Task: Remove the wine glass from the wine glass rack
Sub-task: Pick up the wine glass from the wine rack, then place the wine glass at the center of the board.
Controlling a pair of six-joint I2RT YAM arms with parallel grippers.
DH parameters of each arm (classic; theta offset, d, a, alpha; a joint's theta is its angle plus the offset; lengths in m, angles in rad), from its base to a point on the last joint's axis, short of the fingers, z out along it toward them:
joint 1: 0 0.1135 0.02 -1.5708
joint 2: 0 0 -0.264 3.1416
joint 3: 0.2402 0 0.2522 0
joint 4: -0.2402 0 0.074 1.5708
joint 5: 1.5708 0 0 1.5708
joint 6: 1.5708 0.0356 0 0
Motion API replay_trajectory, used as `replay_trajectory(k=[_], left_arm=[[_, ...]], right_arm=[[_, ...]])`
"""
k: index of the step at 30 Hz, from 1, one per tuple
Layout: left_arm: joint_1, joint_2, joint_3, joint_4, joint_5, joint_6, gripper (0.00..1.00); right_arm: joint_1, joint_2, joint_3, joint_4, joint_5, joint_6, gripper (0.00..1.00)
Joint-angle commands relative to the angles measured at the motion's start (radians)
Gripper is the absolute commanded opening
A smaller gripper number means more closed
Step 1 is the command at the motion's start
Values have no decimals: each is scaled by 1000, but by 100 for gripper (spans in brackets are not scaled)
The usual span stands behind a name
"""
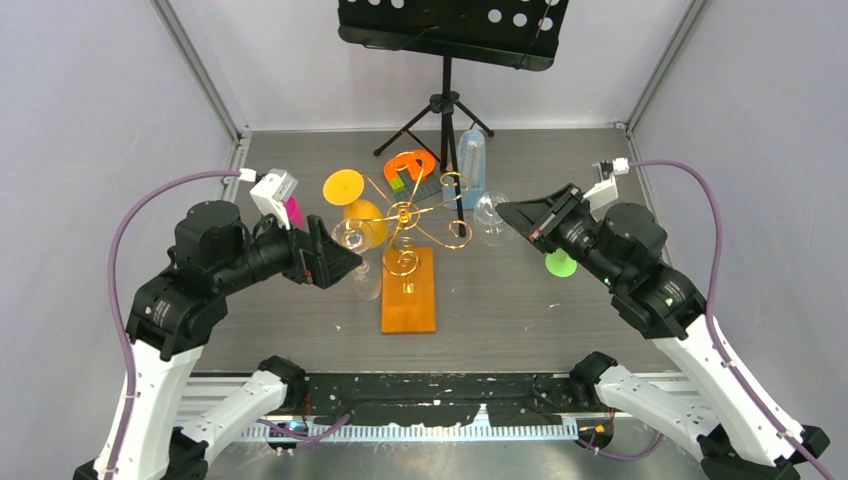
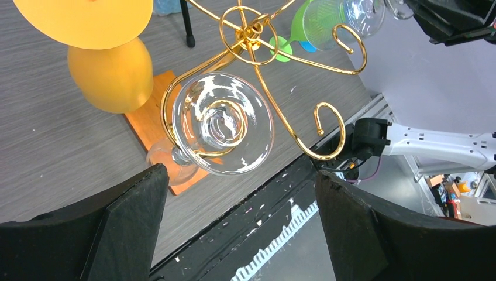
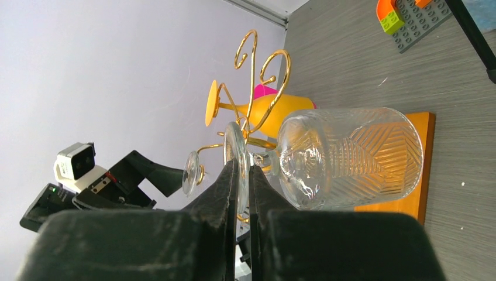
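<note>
At the top centre a black music stand rises on tripod legs from the grey wood-grain counter. Just right of its pole stands a pale blue bottle. Left of the pole, an orange arch brick and a lime brick sit on a grey studded plate.

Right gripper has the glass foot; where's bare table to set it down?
Bare table lies between the orange base and the right arm, toward the near edge; also left of the base. Crowded behind the rack: bricks, bottle, tripod.
</note>
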Motion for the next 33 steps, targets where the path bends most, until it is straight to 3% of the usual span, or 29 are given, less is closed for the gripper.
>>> replay_trajectory(k=[1, 12, 20, 28, 33], left_arm=[[5, -10, 50, -13, 23, 7, 93], [5, -37, 136, -186, 100, 15, 94], [2, -160, -78, -52, 212, -140, 94], [2, -257, -202, 49, 251, -308, 94], [2, -344, -322, 119, 276, -426, 93]], right_arm=[[-5, -84, -29, 66, -23, -38, 6], [-7, -217, -86, -31, -196, -236, 6], [-7, -253, -111, -76, -383, -430, 6], [20, -276, -236, 71, -585, -531, 6], [175, -269, -278, 165, -498, -615, 6]])
